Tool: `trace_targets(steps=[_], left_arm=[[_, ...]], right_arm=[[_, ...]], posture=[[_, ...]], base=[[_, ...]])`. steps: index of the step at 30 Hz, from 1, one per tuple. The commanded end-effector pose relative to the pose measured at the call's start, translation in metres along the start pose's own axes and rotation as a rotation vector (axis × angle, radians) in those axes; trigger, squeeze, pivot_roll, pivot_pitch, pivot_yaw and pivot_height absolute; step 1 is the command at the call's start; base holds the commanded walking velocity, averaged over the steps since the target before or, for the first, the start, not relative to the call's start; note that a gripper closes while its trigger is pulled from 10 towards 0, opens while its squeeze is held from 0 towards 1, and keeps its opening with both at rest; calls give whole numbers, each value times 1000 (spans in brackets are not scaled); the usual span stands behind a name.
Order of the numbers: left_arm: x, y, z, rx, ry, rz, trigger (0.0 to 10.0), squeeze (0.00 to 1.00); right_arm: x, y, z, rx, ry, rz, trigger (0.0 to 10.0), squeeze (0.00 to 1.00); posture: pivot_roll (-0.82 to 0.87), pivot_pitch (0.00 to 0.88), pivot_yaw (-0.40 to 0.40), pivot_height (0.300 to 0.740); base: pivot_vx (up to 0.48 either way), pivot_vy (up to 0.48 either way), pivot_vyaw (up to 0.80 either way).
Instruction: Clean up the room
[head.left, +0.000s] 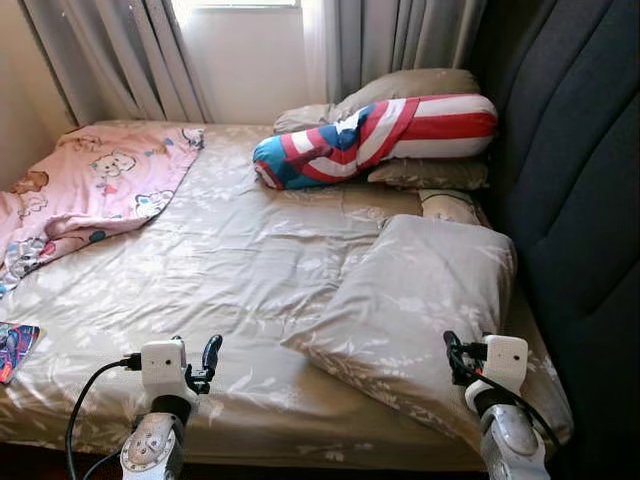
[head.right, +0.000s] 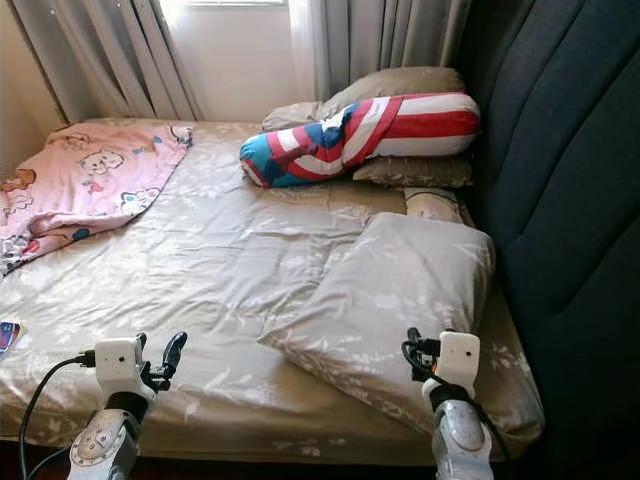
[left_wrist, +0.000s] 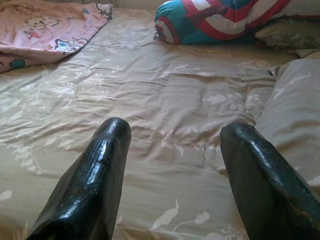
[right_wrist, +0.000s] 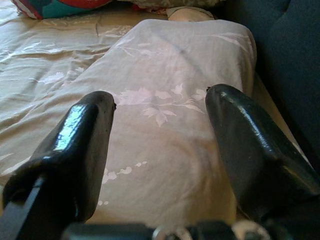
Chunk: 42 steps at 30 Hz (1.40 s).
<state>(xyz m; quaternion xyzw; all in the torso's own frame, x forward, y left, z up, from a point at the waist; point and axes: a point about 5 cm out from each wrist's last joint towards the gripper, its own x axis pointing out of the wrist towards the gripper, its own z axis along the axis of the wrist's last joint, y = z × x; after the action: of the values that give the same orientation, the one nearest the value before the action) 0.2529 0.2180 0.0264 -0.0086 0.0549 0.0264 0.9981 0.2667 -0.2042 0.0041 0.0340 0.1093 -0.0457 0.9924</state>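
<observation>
Left eye, bed: the bed ran away toward a curtained window, its beige floral sheet rumpled but bare across the middle.
Left eye, pillow: a beige pillow lay askew on the near right part, one corner pointing at the bed's middle; probably the thing to straighten first.
Left eye, head end: a striped bolster rested on stacked pillows against the dark headboard, already where bedding belongs.
Left eye, blanket: a pink blanket sat bunched at the far left edge, apparently left unfolded.
Left eye, arms: the left end effector hovered over the near edge of the sheet; the right end effector hovered over the pillow's near end, as if lined up for a grasp.
Right eye, extra: same layout, shifted; it showed more of the pillow's near right corner hanging close to the bed's edge.
Left wrist, state: both black fingers stood wide apart, with nothing between them but sheet lying beyond; this settled the opening, which the head views left unclear.
Right wrist, state: fingers spread wide and empty, the pillow directly under and ahead, seemingly not yet touched; headboard close alongside.
</observation>
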Motion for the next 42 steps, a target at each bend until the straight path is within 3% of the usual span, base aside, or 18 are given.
trace_targets(steps=[1, 23, 42], left_arm=[[3, -1, 1, 6, 8, -6, 10000, 0], [5, -3, 0, 9, 8, -14, 10000, 0], [5, -7, 0, 8, 5, -28, 10000, 0]], right_arm=[[1, 1, 0, 17, 12, -3, 10000, 0], [6, 3, 4, 41, 9, 2, 10000, 0], [10, 5, 5, 42, 25, -1, 10000, 0]], posture=[[-38, 0, 1, 678], [-32, 0, -5, 678], [-36, 0, -5, 678]], base=[[0, 0, 0], [0, 0, 0], [257, 0, -110]])
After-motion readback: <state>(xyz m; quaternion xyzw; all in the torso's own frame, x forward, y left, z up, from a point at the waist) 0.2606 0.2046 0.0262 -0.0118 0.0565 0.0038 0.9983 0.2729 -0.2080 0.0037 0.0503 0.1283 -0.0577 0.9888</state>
